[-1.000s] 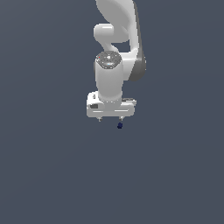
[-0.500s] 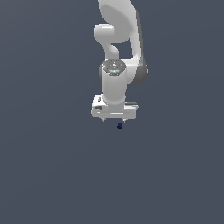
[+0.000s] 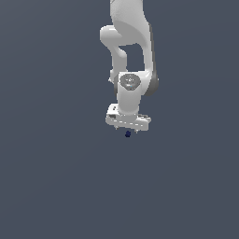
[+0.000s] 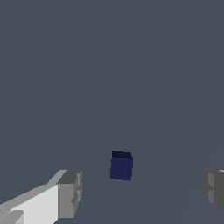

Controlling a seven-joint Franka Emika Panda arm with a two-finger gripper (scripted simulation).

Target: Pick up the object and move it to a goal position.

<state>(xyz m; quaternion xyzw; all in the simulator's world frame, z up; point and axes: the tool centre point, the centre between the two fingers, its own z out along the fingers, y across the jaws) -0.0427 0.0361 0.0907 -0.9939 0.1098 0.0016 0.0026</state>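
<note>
In the wrist view the gripper (image 4: 140, 190) is spread wide, one finger (image 4: 70, 193) at 9 o'clock of the cube (image 4: 121, 166), the other at 3 o'clock, neither touching it. The cube looks small, rigid and light; its flat side faces suit a pinch

the hand (image 4: 140, 192) stood wide apart, one grey fingertip (image 4: 70, 194) on each side of the frame. a small navy cube (image 4: 121, 166) sat between them on the plain slate surface (image 4: 109, 65), touching neither.
</note>
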